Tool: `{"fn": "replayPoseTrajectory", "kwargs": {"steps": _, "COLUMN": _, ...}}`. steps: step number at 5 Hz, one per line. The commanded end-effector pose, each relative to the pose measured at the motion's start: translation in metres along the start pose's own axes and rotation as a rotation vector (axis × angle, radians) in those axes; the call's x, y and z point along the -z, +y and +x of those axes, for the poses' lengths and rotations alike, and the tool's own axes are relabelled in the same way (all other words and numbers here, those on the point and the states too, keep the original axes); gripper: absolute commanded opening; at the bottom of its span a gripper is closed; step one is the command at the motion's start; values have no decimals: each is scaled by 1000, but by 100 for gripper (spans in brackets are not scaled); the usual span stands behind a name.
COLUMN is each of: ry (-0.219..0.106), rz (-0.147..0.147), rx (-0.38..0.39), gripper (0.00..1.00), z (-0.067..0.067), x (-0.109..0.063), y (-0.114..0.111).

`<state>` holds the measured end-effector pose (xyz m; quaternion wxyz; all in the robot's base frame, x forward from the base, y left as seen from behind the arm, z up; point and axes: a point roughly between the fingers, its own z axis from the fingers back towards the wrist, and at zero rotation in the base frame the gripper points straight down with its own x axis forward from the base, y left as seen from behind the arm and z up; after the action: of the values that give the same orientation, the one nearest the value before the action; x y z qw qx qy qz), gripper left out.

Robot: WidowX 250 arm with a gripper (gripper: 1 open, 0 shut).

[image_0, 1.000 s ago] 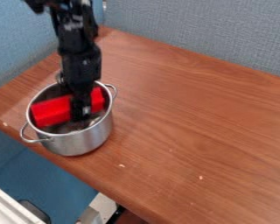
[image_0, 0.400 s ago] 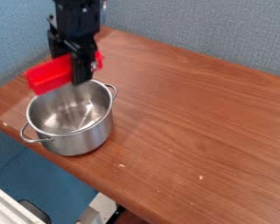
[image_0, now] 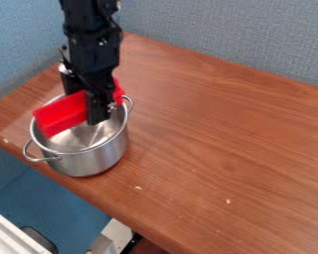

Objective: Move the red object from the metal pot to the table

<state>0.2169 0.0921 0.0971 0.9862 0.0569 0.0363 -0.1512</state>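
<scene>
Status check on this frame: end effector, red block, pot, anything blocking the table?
End effector shut on the red object. Block held above the metal pot, not yet on the table. Nothing seen lying on the tabletop beyond the pot.

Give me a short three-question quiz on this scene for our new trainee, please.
1. True or false: the red object lies flat on the bottom of the metal pot.
2. What is the end effector gripping? A) a pot handle B) the red object C) nothing
3. Fill in: the pot stands on the ____, near its left corner as the camera sees it.

Key:
1. False; it is held tilted at rim level, partly above the pot's opening.
2. B
3. table
</scene>
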Motion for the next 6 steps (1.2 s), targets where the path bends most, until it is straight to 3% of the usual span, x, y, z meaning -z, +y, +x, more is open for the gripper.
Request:
{"fn": "replayPoseTrajectory", "kwargs": {"steps": 1, "ry": -11, "rz": 19, "rx": 0, "gripper": 0, "z": -5, "x": -7, "y": 6}}
{"fn": "replayPoseTrajectory", "kwargs": {"steps": 2, "ry": 18, "rz": 8, "rx": 35, "gripper": 0, "z": -11, "x": 9, "y": 12}}
{"fn": "replayPoseTrajectory", "kwargs": {"steps": 3, "ry": 32, "rz": 20, "rx": 70, "gripper": 0, "z": -19, "x": 18, "y": 9}}
{"fn": "replayPoseTrajectory", "kwargs": {"steps": 5, "ry": 51, "rz": 6, "rx": 50, "gripper": 0, "z": -29, "x": 59, "y": 7}}
{"fn": "replayPoseTrajectory", "kwargs": {"steps": 6, "ry": 47, "rz": 9, "rx": 22, "gripper": 0, "z": -31, "x": 65, "y": 8}}
